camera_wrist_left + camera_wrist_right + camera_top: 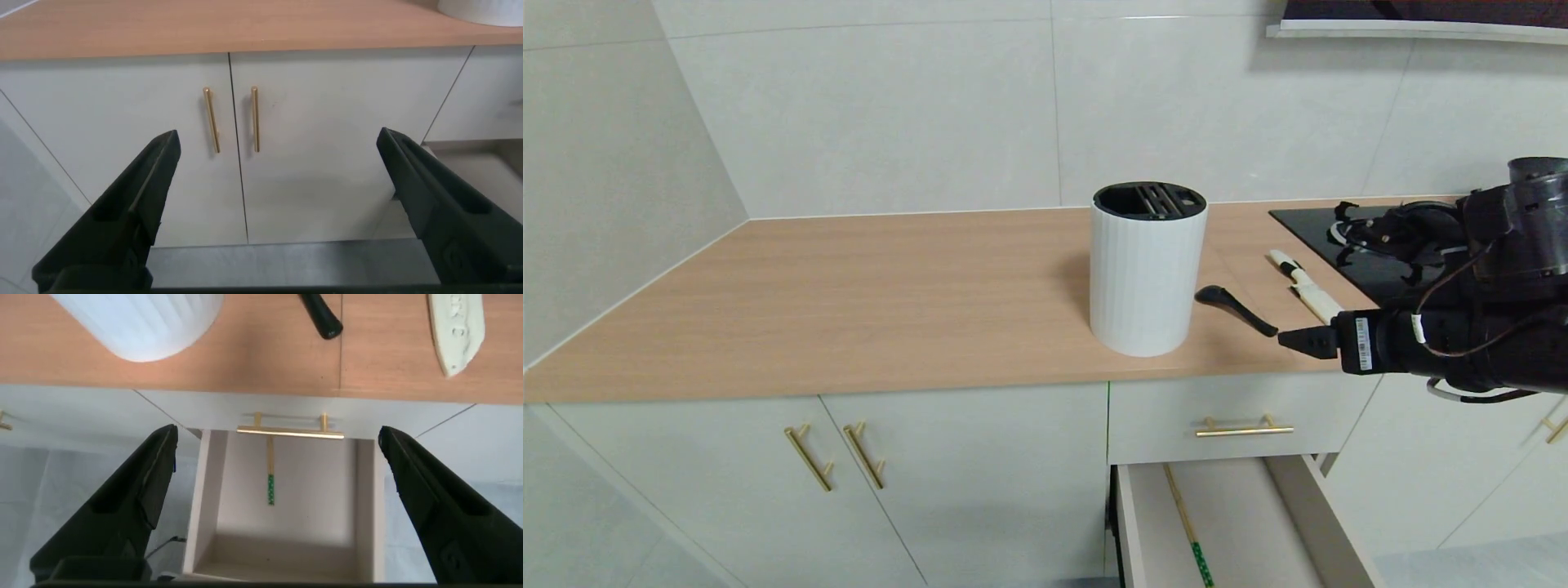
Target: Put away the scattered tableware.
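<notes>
The left gripper and right gripper are gaping wide, the right hovering over the open drawer with chopsticks inside. A black-handled utensil and cream knife are lying at the utensil holder's three o'clock.

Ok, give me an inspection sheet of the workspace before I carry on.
surface: wooden counter, no damage seen.
job's things: black utensil and cream knife lie on the counter right of the white holder, apart from each other; a chopstick lies in the open drawer.
clutter: nothing seen.
grippers: right gripper open, at the counter's front edge beside the black utensil, above the open drawer; left gripper open, facing the cabinet doors.
cables: wires along the right arm.
surroundings: hob at the counter's right end; tiled wall behind.
</notes>
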